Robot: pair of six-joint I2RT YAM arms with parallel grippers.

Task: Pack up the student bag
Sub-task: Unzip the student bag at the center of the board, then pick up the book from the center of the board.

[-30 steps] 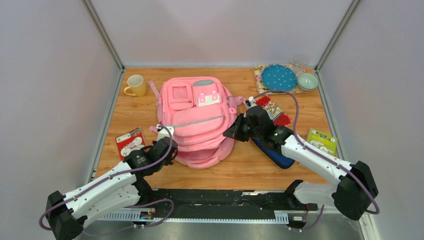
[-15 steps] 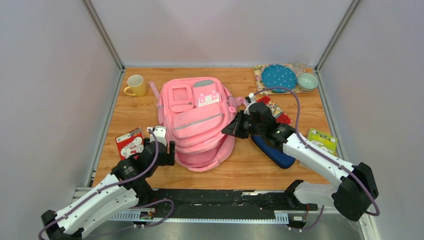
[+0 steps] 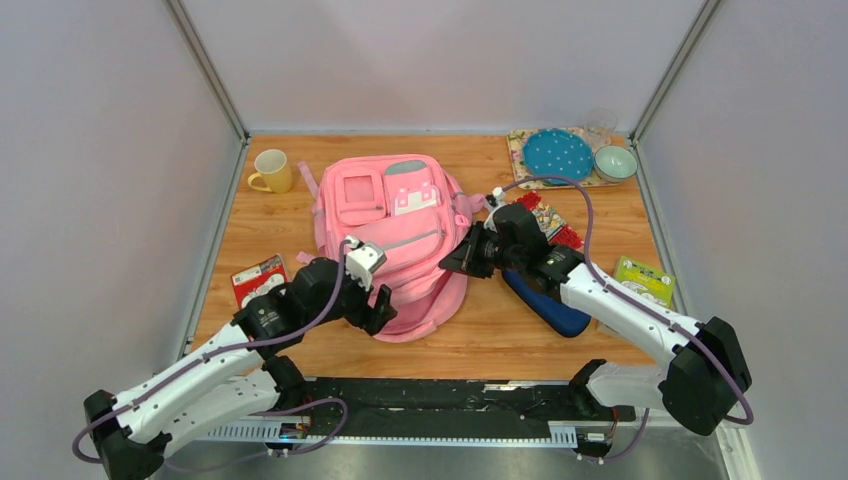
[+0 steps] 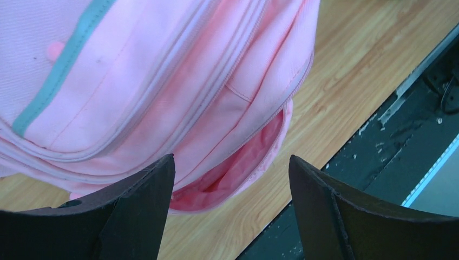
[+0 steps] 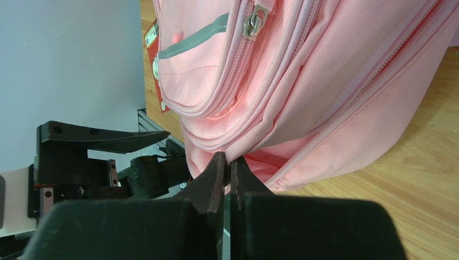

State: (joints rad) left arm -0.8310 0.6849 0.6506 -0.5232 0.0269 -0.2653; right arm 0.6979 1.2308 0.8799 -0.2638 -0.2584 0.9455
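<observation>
The student bag (image 3: 390, 225), a pink backpack with grey strips, lies flat in the middle of the table, its main zip gaping at the near end. My left gripper (image 3: 378, 303) hovers open over that near edge. In the left wrist view the left gripper (image 4: 230, 162) frames the pink-lined opening (image 4: 233, 176) and holds nothing. My right gripper (image 3: 452, 262) is at the bag's right side. In the right wrist view the right gripper (image 5: 228, 160) is shut on the student bag's (image 5: 303, 81) fabric edge beside the opening.
A navy pouch (image 3: 545, 305) lies under my right arm, with a green packet (image 3: 643, 282) and a red patterned packet (image 3: 548, 222) near it. A blue plate (image 3: 557, 153) and bowl (image 3: 615, 162) sit back right. A yellow mug (image 3: 270, 170) and a red card (image 3: 258, 283) are on the left.
My left gripper has gone from shut to open and swung right, from the bag's left side to over its near opening. The right gripper kept its pinch and shifted slightly left and up.
</observation>
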